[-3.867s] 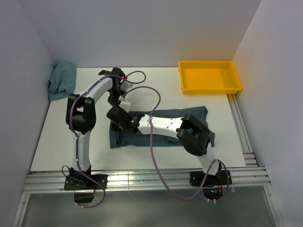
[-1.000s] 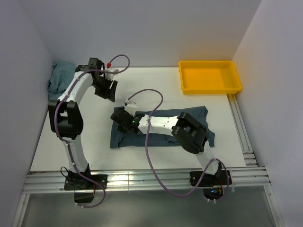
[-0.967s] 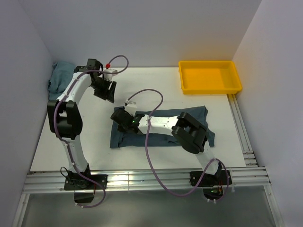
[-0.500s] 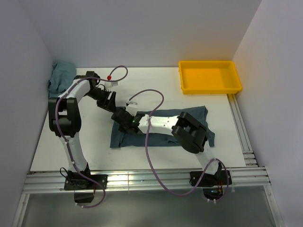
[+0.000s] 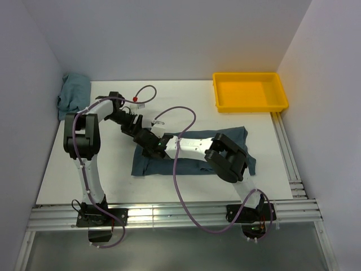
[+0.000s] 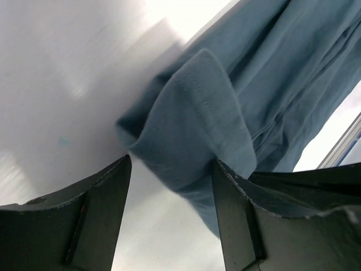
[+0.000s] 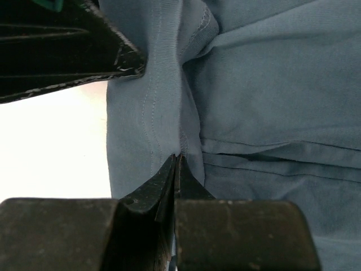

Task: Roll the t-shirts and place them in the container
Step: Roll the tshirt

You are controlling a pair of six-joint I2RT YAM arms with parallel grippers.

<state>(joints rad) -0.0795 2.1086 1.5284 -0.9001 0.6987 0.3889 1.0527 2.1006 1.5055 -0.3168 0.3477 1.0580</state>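
Left arm (image 5: 82, 135) bends inward, left fingers (image 6: 73, 220) spread apart; right arm (image 5: 194, 146) stretches leftward, right fingers (image 7: 141, 226) pressed together.

A white bench (image 5: 84, 169) is edged with metal rails (image 5: 169, 212) along its near and right sides. A slate-blue t-shirt (image 5: 152, 165) is laid flat across the middle as a long band, reaching toward the right. A yellow tray (image 5: 251, 107) is set at the far right corner, apart from the t-shirt. A crumpled blue-green cloth (image 5: 73, 93) is heaped in the far left corner.
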